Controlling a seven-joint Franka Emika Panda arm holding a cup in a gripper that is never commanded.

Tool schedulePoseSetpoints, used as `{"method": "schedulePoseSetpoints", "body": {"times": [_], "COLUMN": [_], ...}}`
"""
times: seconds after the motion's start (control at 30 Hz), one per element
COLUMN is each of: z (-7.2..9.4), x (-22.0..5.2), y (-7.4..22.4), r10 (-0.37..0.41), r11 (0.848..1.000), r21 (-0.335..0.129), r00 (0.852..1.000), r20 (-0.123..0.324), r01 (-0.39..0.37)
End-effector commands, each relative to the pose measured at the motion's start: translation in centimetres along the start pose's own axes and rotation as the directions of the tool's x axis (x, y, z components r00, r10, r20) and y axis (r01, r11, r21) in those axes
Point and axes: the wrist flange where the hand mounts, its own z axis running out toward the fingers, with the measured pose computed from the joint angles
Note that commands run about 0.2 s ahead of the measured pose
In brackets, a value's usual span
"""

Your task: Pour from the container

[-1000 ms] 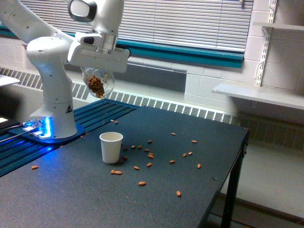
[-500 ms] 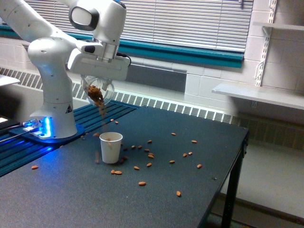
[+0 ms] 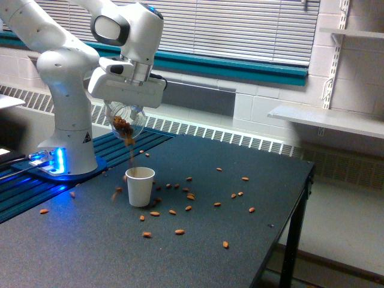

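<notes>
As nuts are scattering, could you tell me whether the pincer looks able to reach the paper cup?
Probably yes: the pincer, holding the tilted container, hangs just above the paper cup with only falling nuts between.

A white paper cup [image 3: 140, 186] is seen standing upright on a dark speckled table [image 3: 84, 252]; brown nuts [image 3: 188, 196] are scattered over the tabletop, mostly towards the exterior view's right of the cup; closed blinds [image 3: 240, 27] are hung behind, above a teal sill [image 3: 240, 67]; a white shelf [image 3: 324, 119] is mounted on the brick wall.
</notes>
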Motion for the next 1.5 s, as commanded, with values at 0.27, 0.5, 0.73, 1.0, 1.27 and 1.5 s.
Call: {"method": "schedulePoseSetpoints", "body": {"times": [0.27,0.5,0.73,1.0,1.27,1.5], "z": [1.6,1.5,1.5,1.5,1.4,1.1], "x": [-1.0,-0.9,-1.3,-1.6,-1.9,-2.2], "y": [-0.4,-0.8,-1.1,-1.2,-1.1,-0.8], "r10": [-0.012,-0.016,-0.016,-0.008,0.002,0.021], "r11": [0.999,0.999,0.999,0.998,0.998,0.997], "r21": [-0.038,-0.042,-0.048,-0.059,-0.069,-0.081], "r00": [1.000,1.000,1.000,1.000,1.000,0.999], "r20": [0.003,0.005,0.009,0.019,0.031,0.039], "r01": [0.013,0.016,0.017,0.009,0.000,-0.018]}}
